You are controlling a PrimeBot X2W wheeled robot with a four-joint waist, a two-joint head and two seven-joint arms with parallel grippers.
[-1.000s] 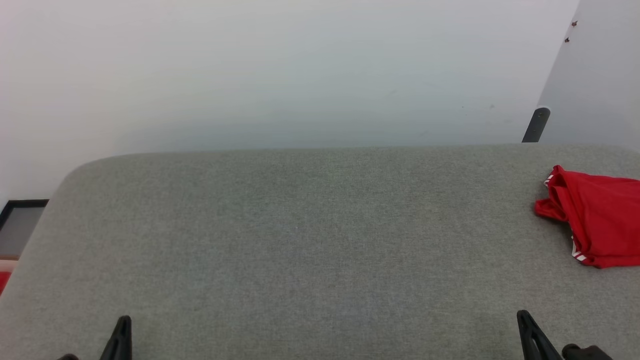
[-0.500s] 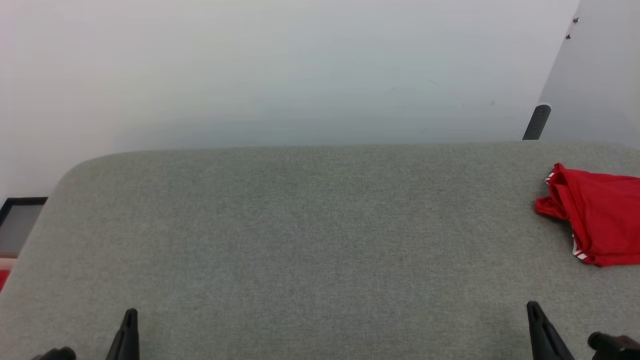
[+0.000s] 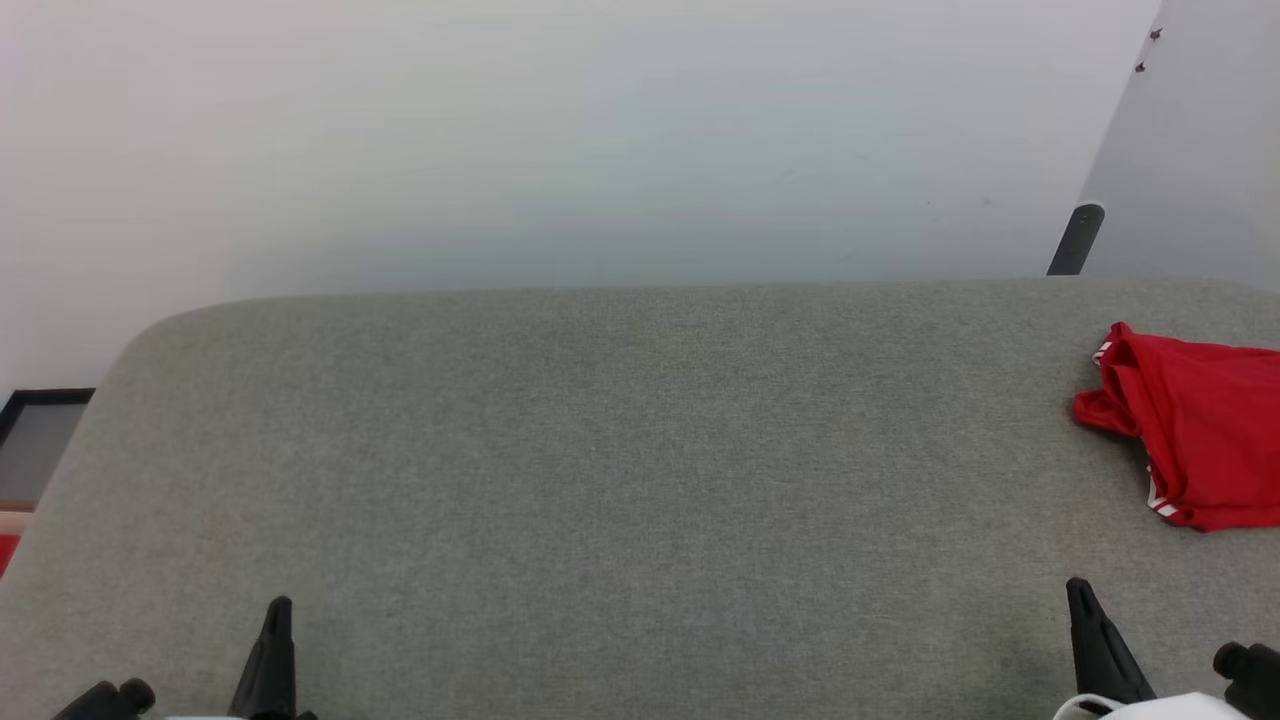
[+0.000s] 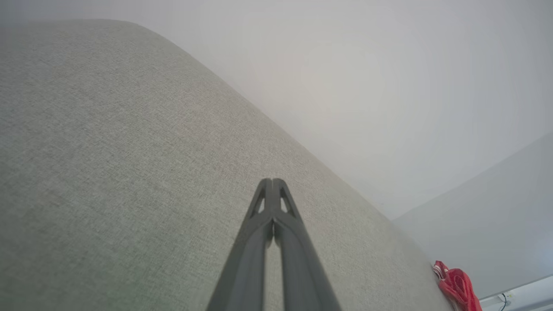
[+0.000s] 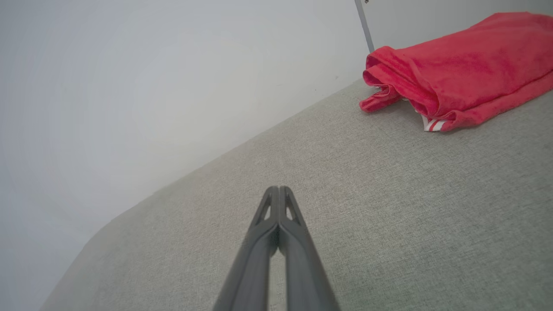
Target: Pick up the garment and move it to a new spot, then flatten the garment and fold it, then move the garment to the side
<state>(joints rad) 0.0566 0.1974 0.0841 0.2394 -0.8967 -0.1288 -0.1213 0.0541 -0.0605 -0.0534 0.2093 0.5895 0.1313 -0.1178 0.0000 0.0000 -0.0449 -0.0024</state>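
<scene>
The garment [image 3: 1200, 425] lies folded at the far right of the grey fabric surface [image 3: 600, 450], red with a bit of red-and-white striped trim at its near edge; it is cut off by the head view's right edge. It also appears in the right wrist view as a red bundle, the garment [image 5: 458, 69], and small at the lower right of the left wrist view, the garment [image 4: 456, 287]. My left gripper [image 3: 277, 608] is at the lower left, shut and empty. My right gripper [image 3: 1078, 590] is at the lower right, shut and empty, well short of the garment. Both grippers' fingers meet in their wrist views: the left gripper [image 4: 272, 181], the right gripper [image 5: 278, 189].
A pale wall [image 3: 600, 150] rises behind the surface. A dark post [image 3: 1075, 240] stands at the back right corner. A dark-framed panel [image 3: 40, 440] and a bit of red sit off the left edge, below the surface.
Both grippers' tips have come further up into the head view. The whole head picture has shifted slightly, so the camera moved. The garment has stayed in place.
</scene>
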